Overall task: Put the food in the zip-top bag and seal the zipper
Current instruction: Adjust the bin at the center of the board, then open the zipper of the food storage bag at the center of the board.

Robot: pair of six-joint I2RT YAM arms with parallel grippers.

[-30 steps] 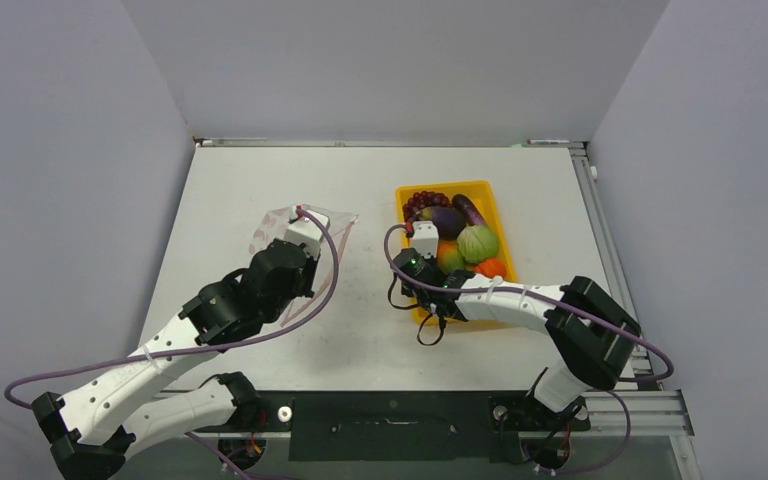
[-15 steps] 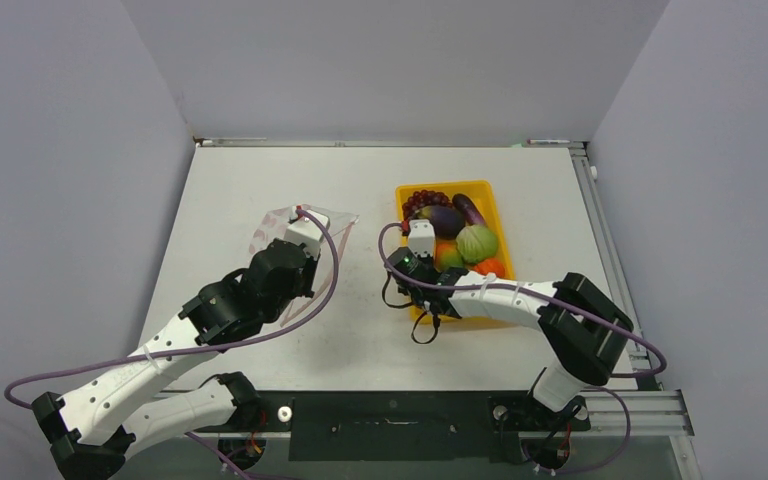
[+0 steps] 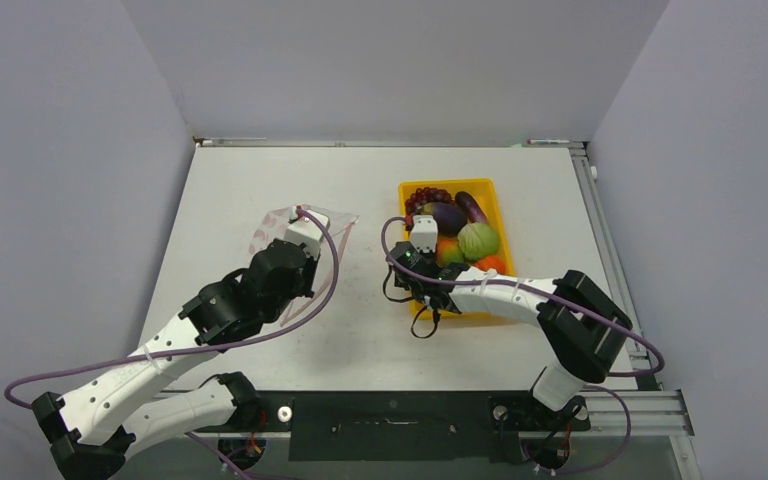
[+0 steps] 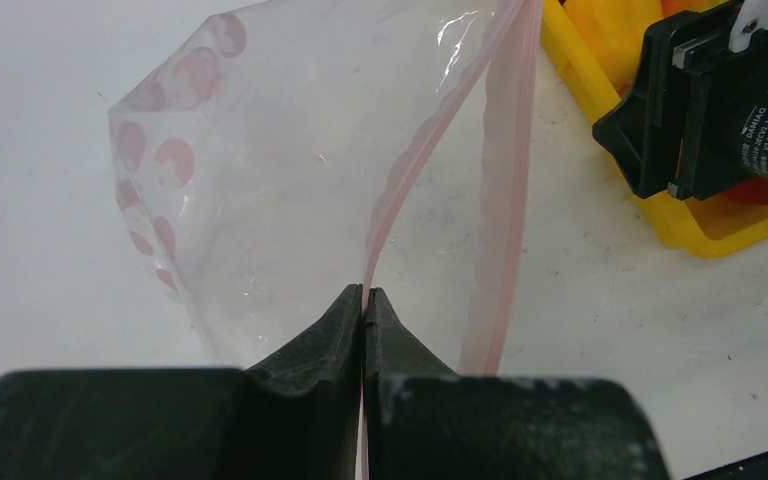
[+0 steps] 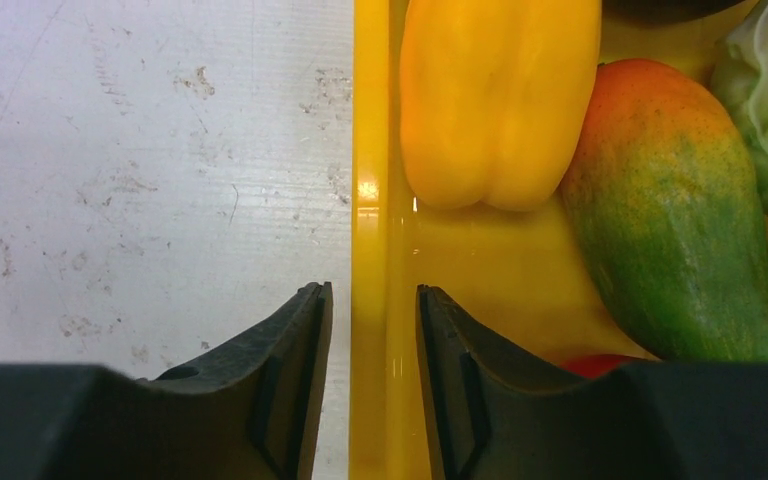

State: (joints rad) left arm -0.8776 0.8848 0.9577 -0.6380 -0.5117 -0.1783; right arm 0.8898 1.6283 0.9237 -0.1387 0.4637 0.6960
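1. One set of fingers is engaged. The left fingers (image 4: 352,318) are pressed together on the zipper (image 4: 396,182), holding the mouth of the zip-top bag (image 4: 260,170) parted on the left of the worktop (image 3: 240,180).
2. The right fingers (image 5: 305,335) stand apart astride the left wall of the yellow tray (image 5: 370,150), gripping nothing.
3. All visible food (image 3: 460,238) lies in the tray; the bag appears empty.
4. Judged remaining: every transfer, then sealing.

Clear pink-dotted zip-top bag (image 4: 280,170), pink zipper (image 4: 505,200) seemingly apart; food (image 3: 465,235) in a heap to its right.
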